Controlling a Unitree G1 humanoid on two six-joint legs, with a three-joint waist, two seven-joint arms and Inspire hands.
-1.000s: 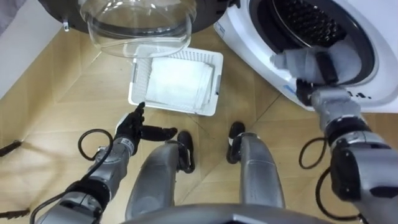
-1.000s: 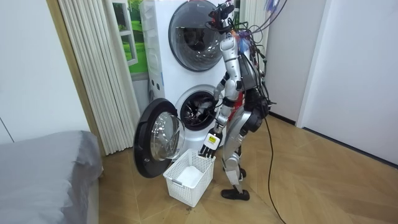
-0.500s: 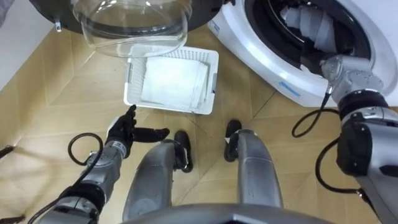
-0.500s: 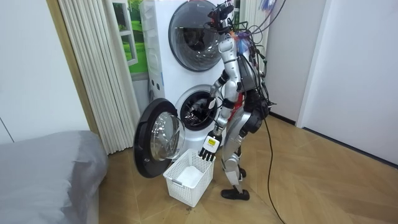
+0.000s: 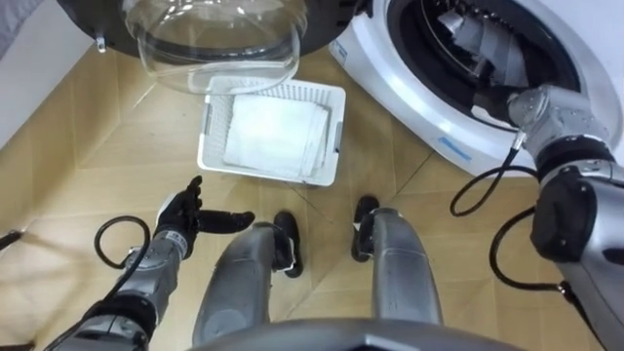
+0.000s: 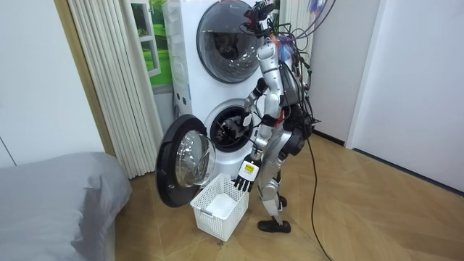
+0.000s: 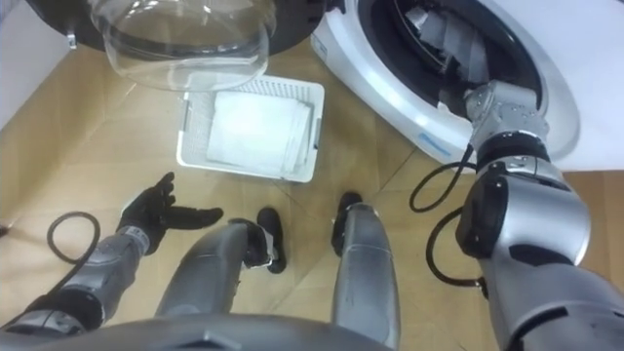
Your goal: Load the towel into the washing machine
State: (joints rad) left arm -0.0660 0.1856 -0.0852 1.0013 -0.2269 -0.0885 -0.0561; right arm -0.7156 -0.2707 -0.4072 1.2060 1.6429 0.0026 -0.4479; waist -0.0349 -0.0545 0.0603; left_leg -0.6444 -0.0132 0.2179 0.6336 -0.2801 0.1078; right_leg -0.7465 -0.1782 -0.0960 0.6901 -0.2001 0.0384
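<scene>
**Grey towel is inside the washing machine**

The grey towel lies bunched up inside the dark drum of the washing machine. The right hand reaches over the white round rim and into the drum, right next to the towel. Its fingers are hidden in there, so I cannot tell if they are holding the towel or not.

The machine's round glass door hangs wide open on the robot's left side. On the wood floor in front of the door sits a white basket. A folded white cloth lies flat in it.

The left hand is low down, near the robot's left leg and a little way from the basket. Its fingers are straight and spread wide, and it holds nothing.

In the room view the robot stands close to the machine, with the basket by its feet. A second machine with a round door sits on top of the first. Pale curtains hang on the room view's left, and a grey bed is in the corner.
</scene>
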